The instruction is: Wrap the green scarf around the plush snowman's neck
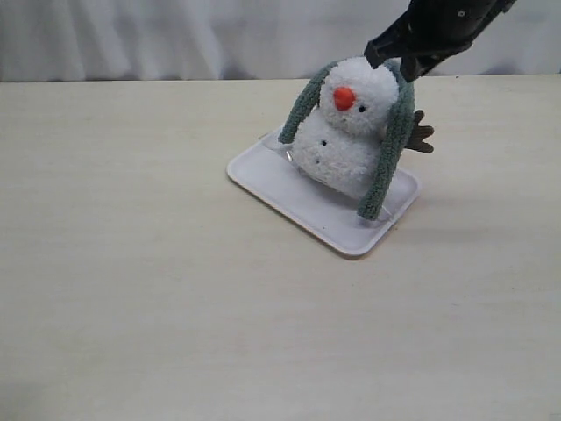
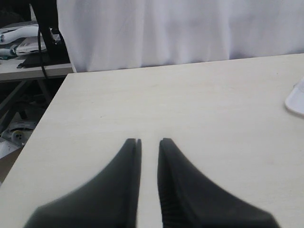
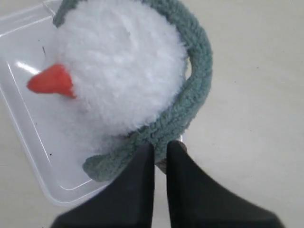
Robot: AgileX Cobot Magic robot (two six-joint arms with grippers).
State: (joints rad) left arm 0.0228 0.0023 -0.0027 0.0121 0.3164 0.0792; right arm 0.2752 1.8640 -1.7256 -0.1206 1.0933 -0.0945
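Note:
The plush snowman (image 1: 351,132) leans back on a white tray (image 1: 289,197), its orange nose toward the camera. The green scarf (image 1: 394,149) runs behind its head, and both ends hang down the front, one on each side. My right gripper (image 1: 396,63) is at the back right of the head. In the right wrist view its jaws (image 3: 160,145) stand nearly together, above the scarf (image 3: 190,95) beside the white head (image 3: 118,71). The scarf hides the neck on this side. My left gripper (image 2: 149,141) hovers over bare table with a narrow gap and nothing in it.
The snowman's brown twig arm (image 1: 422,136) sticks out to the right behind the scarf. A corner of the tray (image 2: 297,97) shows at the edge of the left wrist view. A white curtain (image 1: 175,35) closes off the back of the table.

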